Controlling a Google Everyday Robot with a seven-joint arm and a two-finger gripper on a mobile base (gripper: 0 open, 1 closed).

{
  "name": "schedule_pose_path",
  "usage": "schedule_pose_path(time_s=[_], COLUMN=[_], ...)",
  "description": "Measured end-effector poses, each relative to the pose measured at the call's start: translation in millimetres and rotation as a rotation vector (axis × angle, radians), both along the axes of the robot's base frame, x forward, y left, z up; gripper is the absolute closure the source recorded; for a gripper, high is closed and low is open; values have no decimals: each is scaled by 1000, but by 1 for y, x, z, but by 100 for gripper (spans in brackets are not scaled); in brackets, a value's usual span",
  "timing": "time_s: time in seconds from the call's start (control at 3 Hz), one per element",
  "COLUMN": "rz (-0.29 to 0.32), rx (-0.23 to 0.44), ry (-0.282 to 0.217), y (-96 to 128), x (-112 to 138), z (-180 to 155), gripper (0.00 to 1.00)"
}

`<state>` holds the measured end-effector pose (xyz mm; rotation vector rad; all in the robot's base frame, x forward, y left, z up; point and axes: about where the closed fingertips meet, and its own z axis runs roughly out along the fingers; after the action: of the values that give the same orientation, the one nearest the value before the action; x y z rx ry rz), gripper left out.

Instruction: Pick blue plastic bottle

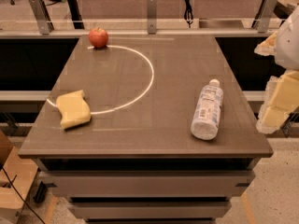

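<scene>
The blue plastic bottle (207, 109) lies on its side on the right part of the dark table (140, 139). It is clear and ribbed, with a white label, and its small white cap points to the far side. My gripper (276, 85) shows as a pale yellow and white shape at the right edge of the view. It is off the table's right side, to the right of the bottle and apart from it. It holds nothing that I can see.
A yellow sponge (73, 109) lies at the front left of the table. A red apple (98, 37) stands at the far left. A white arc (148, 78) is drawn on the tabletop. A rail with metal brackets (152, 13) runs behind the table.
</scene>
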<state>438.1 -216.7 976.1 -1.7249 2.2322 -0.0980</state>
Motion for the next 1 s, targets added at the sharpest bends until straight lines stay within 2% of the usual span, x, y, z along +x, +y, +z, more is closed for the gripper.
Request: schedule_pose_path(time_s=[0.33, 0.67, 1.0], rz=[0, -10, -2], rx=[0, 49, 144], ry=[0, -1, 10], y=[0, 10, 31], x=[0, 5, 15], z=[0, -4, -17], gripper=[0, 0, 0])
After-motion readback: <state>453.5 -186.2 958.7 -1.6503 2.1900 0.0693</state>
